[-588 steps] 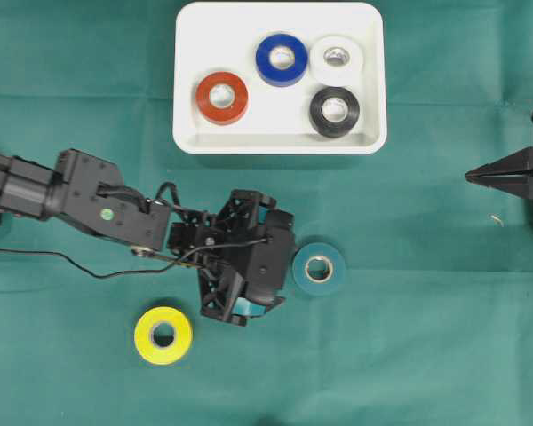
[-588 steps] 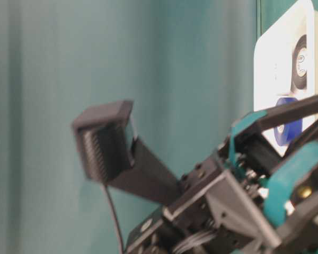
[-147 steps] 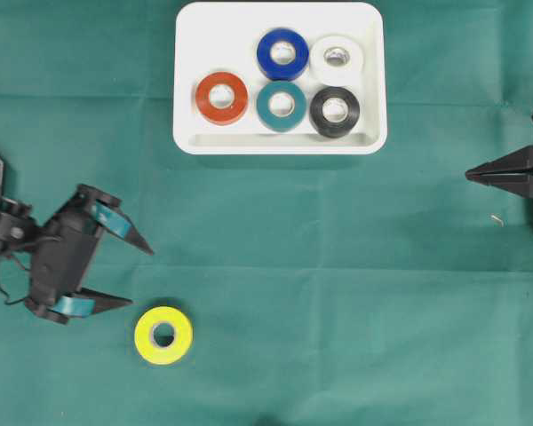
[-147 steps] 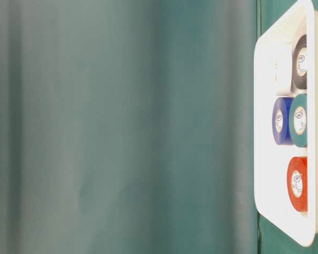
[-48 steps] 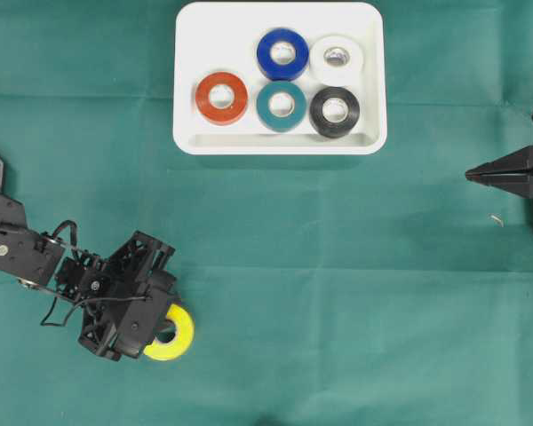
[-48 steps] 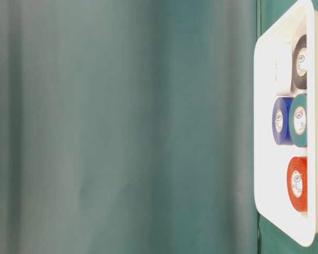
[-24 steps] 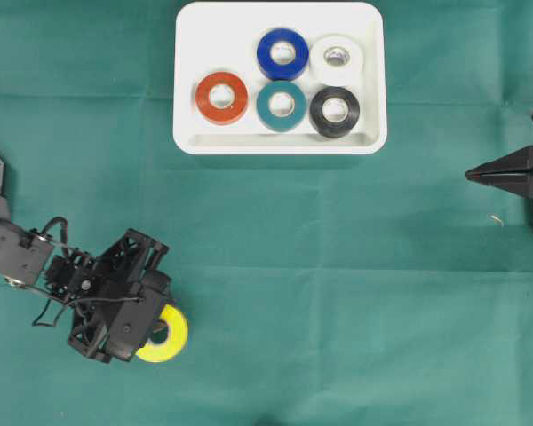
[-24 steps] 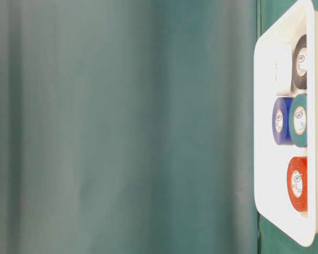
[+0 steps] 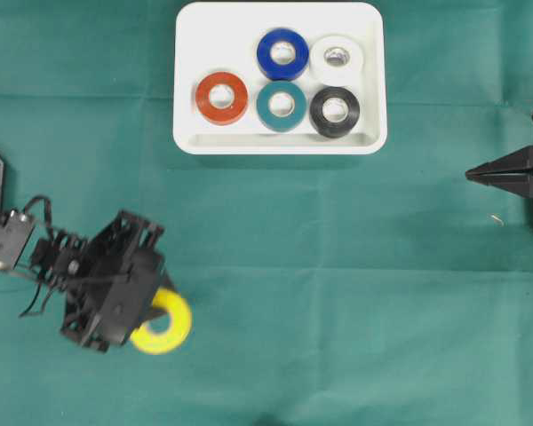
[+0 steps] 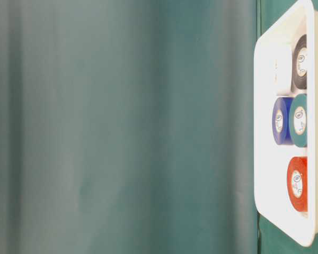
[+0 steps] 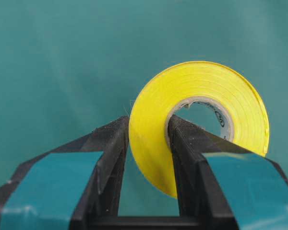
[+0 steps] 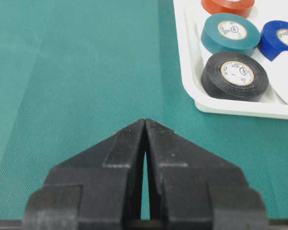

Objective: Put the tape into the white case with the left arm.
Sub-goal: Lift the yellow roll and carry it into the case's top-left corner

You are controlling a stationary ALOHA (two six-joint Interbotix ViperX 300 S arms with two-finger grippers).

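Observation:
A yellow tape roll is held in my left gripper, the teal-banded one, at the front left of the green cloth. In the left wrist view one finger runs through the yellow tape roll's core and the other presses its outer side, so the left gripper is shut on the roll's wall. The roll hangs tilted, clear of the cloth. The white case sits at the back centre and holds red, blue, teal, white and black rolls. My right gripper is shut and empty at the right edge.
The white case lies to the back left of the right gripper, with the black roll nearest it. In the table-level view the case stands at the right edge. Green cloth covers the table.
My left gripper came down onto the yellow roll and closed on it. It has since risen and shifted slightly back, with the roll tilting in the fingers. The right arm has not moved.

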